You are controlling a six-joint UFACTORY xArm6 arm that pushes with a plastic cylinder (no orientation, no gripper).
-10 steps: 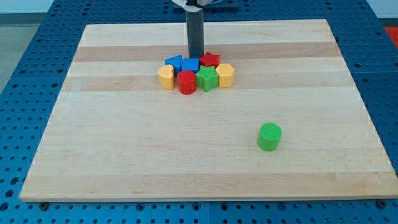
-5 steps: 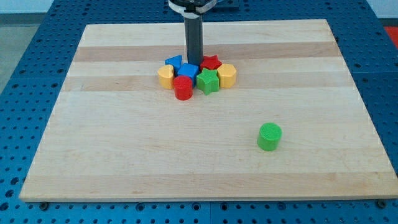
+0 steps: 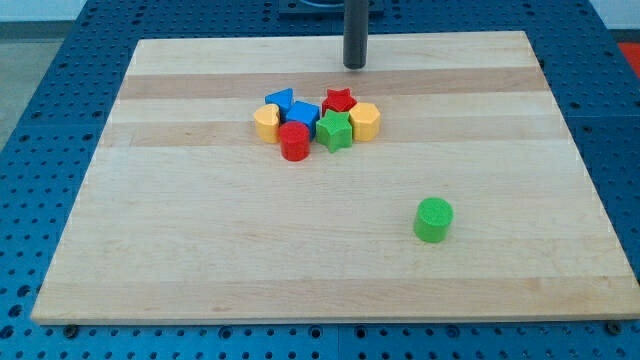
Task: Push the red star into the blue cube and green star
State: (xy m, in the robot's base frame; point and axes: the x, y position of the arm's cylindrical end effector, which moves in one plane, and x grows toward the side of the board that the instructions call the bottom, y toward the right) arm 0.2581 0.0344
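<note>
Backing away from the cluster, my tip is now sitting near the frame's top, clear of every block. Red star is touching green star and seemingly blue cube, so the push looks finished.

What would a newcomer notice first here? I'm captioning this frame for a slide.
A tight cluster of coloured blocks sits above the board's middle: the red star, blue cube and green star packed among yellow, red and blue neighbours. A lone green cylinder stands at lower right. My tip is above the cluster, apart from it.
</note>
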